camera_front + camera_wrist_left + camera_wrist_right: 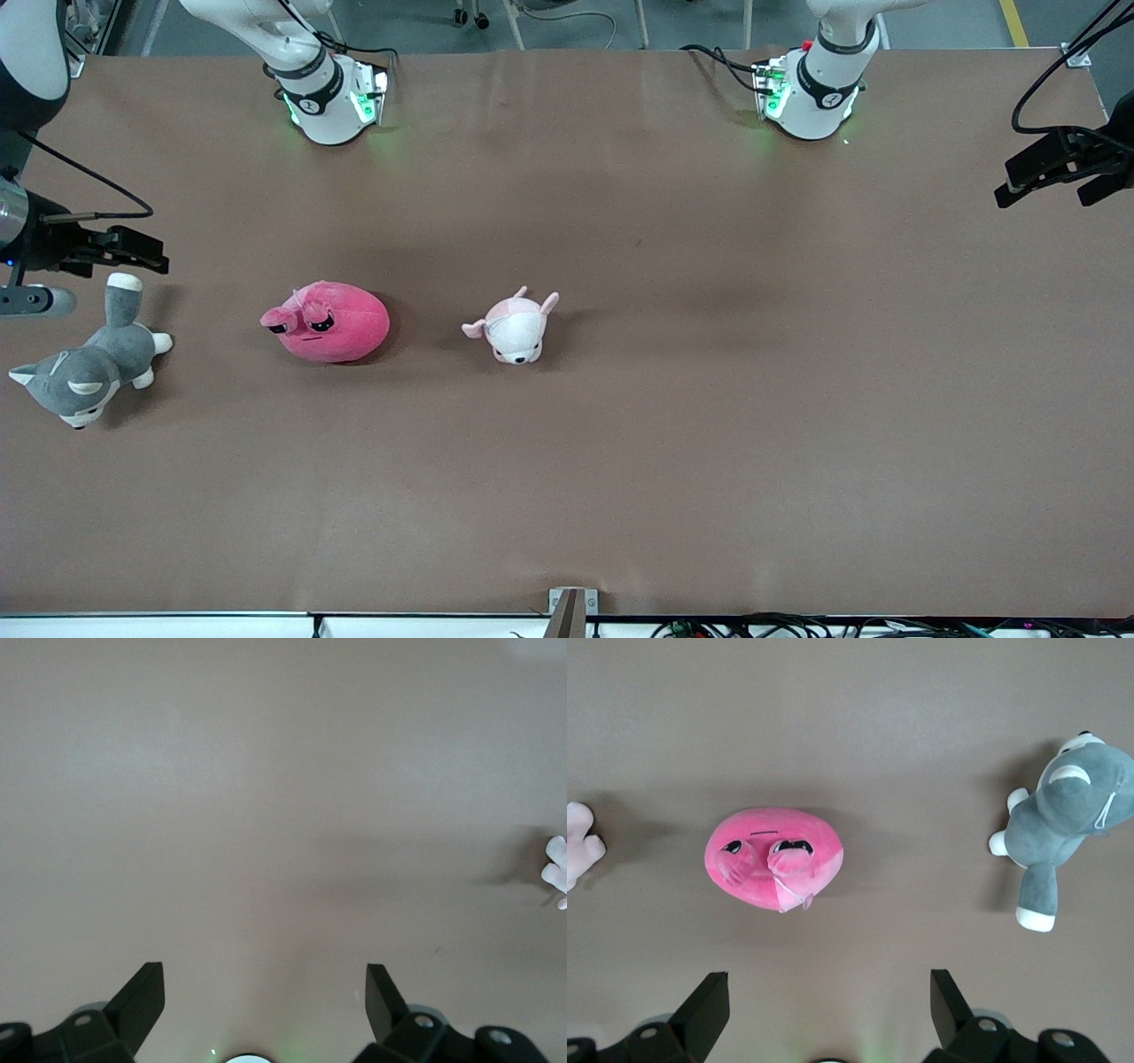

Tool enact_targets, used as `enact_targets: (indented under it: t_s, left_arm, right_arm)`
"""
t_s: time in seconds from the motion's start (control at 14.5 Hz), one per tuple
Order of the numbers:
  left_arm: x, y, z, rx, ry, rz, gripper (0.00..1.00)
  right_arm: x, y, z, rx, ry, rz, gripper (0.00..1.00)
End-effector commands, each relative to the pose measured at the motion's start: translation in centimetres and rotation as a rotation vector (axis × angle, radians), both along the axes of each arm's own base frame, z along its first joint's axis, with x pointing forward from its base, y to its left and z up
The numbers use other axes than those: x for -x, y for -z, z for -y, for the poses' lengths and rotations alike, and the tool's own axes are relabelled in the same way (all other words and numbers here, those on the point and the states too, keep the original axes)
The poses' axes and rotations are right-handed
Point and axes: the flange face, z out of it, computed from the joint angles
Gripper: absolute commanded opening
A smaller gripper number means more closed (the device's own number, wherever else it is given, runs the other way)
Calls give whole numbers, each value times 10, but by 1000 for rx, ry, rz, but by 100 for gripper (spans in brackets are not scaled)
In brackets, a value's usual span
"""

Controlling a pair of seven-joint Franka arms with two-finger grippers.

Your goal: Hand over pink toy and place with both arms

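Note:
The pink toy is a round hot-pink plush with half-lidded black eyes. It lies on the brown table toward the right arm's end, untouched. My right gripper is open and empty, high in the air over the right arm's end of the table. The right wrist view shows its fingers spread, with the pink toy well below them. My left gripper is open and empty, high over the left arm's end. Its wrist view shows mostly bare table.
A small pale pink-and-white plush lies beside the pink toy toward the left arm's end; its edge shows in both wrist views. A grey-and-white plush lies at the right arm's end of the table.

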Motion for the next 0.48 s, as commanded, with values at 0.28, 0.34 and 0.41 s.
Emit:
enact_targets:
  t_s: [0.28, 0.34, 0.41]
  left_arm:
    - [-3, -1, 5, -58, 16, 5, 100]
    - [-3, -1, 5, -57, 7, 4, 100]
    - [-5, 0, 7, -57, 17, 3, 100]
  right_arm:
    - [58, -33, 6, 6, 1, 81, 100]
    - [62, -39, 6, 6, 1, 92, 100]
    - [65, -41, 5, 5, 0, 93, 100]
